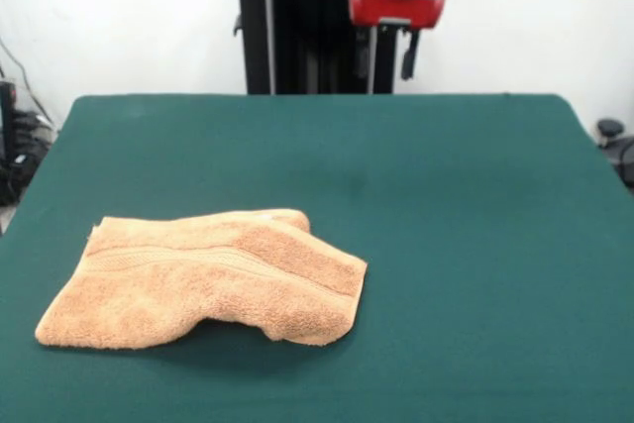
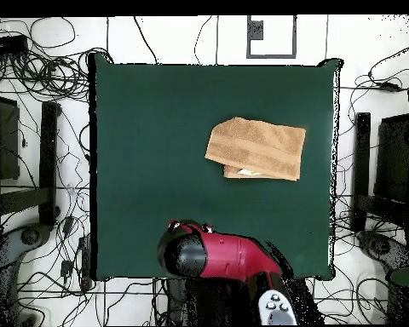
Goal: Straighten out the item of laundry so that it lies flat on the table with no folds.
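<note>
The orange-tan towel (image 1: 208, 279) lies crumpled on the dark green table (image 1: 416, 175), toward the front left in the front view. Its right part is doubled over itself and a woven band runs along its length. One lower edge bulges up off the cloth. In the overhead view the towel (image 2: 257, 149) sits right of the middle of the table (image 2: 157, 128), with a lower layer peeking out at its bottom edge. My gripper (image 1: 391, 58) hangs under the red wrist at the table's far edge, well away from the towel and holding nothing.
The black pedestal (image 1: 287, 37) stands behind the table's far edge. In the overhead view the red and black arm (image 2: 216, 255) lies over the table's bottom edge. Cables and dark stands (image 2: 46, 162) surround the table on the floor.
</note>
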Action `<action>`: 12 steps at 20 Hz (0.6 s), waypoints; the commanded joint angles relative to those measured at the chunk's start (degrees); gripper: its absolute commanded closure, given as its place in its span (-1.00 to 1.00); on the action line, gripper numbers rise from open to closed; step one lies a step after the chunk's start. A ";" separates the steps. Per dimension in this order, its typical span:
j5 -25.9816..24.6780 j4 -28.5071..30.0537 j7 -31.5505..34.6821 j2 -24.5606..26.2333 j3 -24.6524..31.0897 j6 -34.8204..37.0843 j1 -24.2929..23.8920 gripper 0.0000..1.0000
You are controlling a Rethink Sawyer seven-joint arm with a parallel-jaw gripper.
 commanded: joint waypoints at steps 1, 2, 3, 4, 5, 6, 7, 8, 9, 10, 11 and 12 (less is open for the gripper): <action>-5.87 -9.09 -7.86 6.47 12.70 1.04 -5.32 -1.00; -6.54 -9.77 -7.95 6.68 13.40 1.36 -5.68 -1.00; -7.06 -10.78 -8.05 6.80 13.94 2.55 -5.84 -1.00; -7.58 -11.78 -8.14 6.93 14.49 3.75 -6.00 -1.00; -7.92 -12.88 -8.40 7.25 14.99 5.11 -6.27 -1.00; -8.05 -13.82 -8.32 7.56 15.31 6.25 -6.44 -1.00; -8.30 -15.04 -8.15 7.97 15.44 7.10 -6.53 -1.00; -8.41 -16.28 -8.01 8.45 15.54 8.07 -6.71 -1.00; -8.55 -17.63 -7.95 9.01 15.65 8.81 -7.01 -1.00; -8.49 -19.29 -7.84 9.55 15.57 10.02 -7.22 -1.00; -8.50 -20.79 -7.60 9.95 15.40 10.82 -7.36 -1.00; -8.51 -22.45 -7.52 10.43 15.29 11.73 -7.48 -1.00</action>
